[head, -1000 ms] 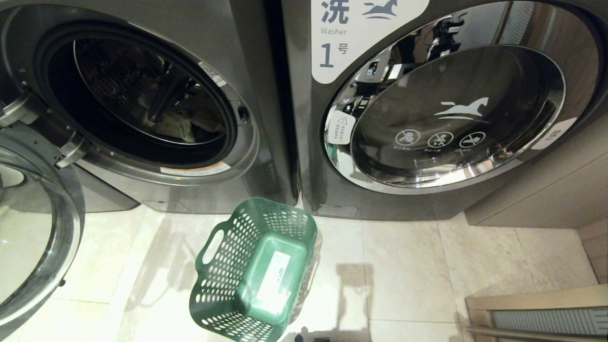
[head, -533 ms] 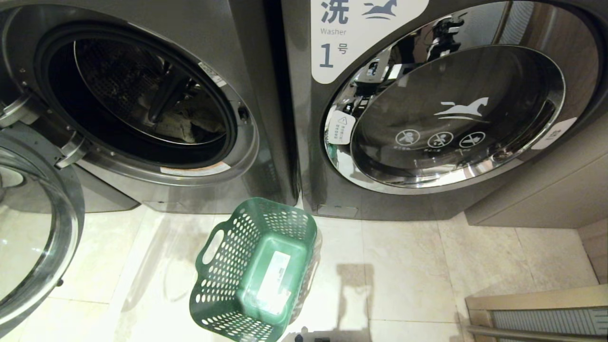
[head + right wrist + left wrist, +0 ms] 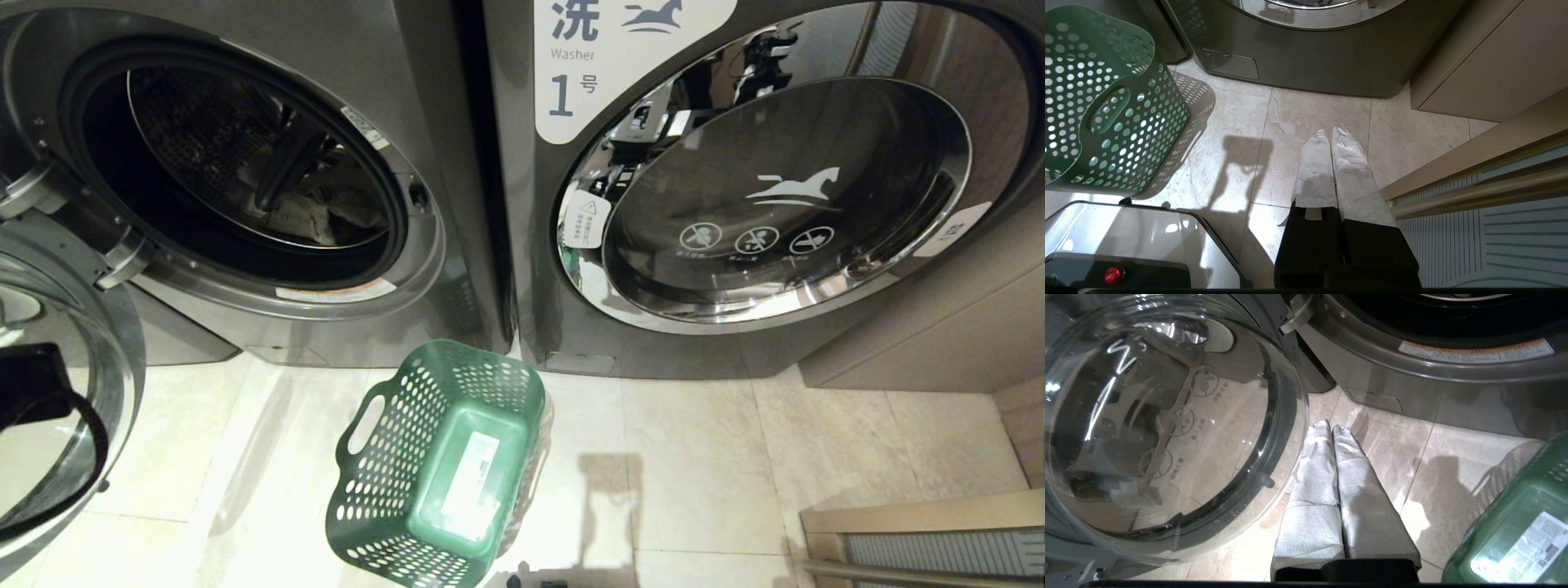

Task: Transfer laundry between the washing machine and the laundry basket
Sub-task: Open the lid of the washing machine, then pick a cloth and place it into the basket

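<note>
left tool (image 3: pixel 1331 428) – pressed together, empty, beside swung-open glass door (image 3: pixel 1167 416) | right tool (image 3: pixel 1330 136) – pressed together, empty | pale grey-beige cloth laundry (image 3: pixel 314 214) – inside dark grey front-loading washing machine (image 3: pixel 441 147) drum | green perforated plastic laundry basket (image 3: pixel 384 457) – on floor before that machine

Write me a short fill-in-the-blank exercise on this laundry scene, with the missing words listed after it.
1. The door of the left-hand washing machine stands ____.
2. The laundry lies inside that machine's ____.
3. The green laundry basket on the floor holds ____ laundry.
4. The jaws of the left gripper are ____, holding nothing.

Missing words: open; drum; no; shut
</note>
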